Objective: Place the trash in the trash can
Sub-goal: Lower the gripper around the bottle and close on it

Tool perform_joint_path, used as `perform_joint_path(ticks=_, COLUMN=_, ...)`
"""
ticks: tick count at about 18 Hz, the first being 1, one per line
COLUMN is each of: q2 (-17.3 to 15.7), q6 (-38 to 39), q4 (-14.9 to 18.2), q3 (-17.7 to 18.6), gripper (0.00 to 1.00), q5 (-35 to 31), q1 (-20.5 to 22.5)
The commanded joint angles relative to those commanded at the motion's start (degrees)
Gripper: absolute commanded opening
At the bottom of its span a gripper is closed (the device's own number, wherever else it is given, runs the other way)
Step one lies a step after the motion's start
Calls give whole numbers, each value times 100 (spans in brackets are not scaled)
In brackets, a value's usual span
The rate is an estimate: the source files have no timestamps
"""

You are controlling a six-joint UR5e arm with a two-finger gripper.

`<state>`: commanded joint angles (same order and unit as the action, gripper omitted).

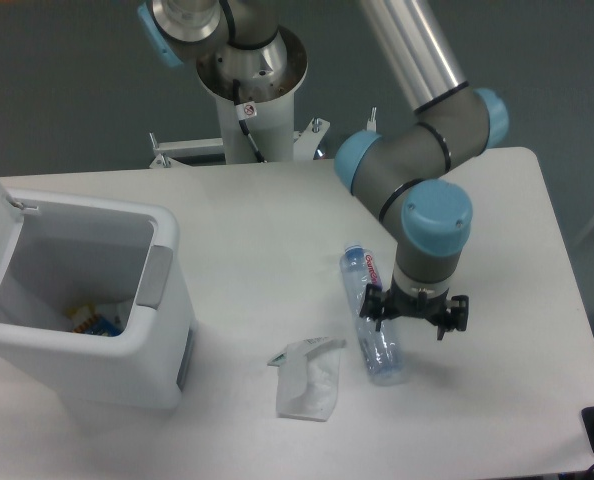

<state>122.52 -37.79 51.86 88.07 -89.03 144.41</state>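
Gripper (413, 317) hung with its fingers spread over the lower half of the water bottle (373, 312), holding nothing; whether it touched the bottle could not be told. The clear bottle lay flat on the table (277, 220), blue cap away from the camera, with the whitish pouch (308, 379) just beside it and the open trash can (87, 300) well apart at the left.

Bottle (373, 318) lying flat; pouch (309, 377) beside; bin (97, 310) lid open.

Robotics laboratory: a UR5e arm (417, 170) on a pedestal mount (249, 90) stands at a plain white table (267, 220) before a bare grey wall (67, 90).
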Motion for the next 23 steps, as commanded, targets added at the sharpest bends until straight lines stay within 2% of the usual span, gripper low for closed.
perform_joint_path(ticks=4, q2=158, q6=-9, q4=-9, q3=9, gripper=100, q5=-18, q1=-79)
perform_joint_path(ticks=9, q2=203, q6=-17, q4=0, q3=53, gripper=100, q5=-70, q1=-123)
perform_joint_path(ticks=10, q2=211, q6=-17, q4=9, q3=70, gripper=93, q5=-105, q1=-123)
perform_joint_path(ticks=16, q2=220, q6=0, q4=9, q3=88, gripper=70, q5=-211, q1=-158)
perform_joint_path(ticks=23, q2=238, q6=79, q4=0, q3=62, gripper=58, q5=-202, q1=-158)
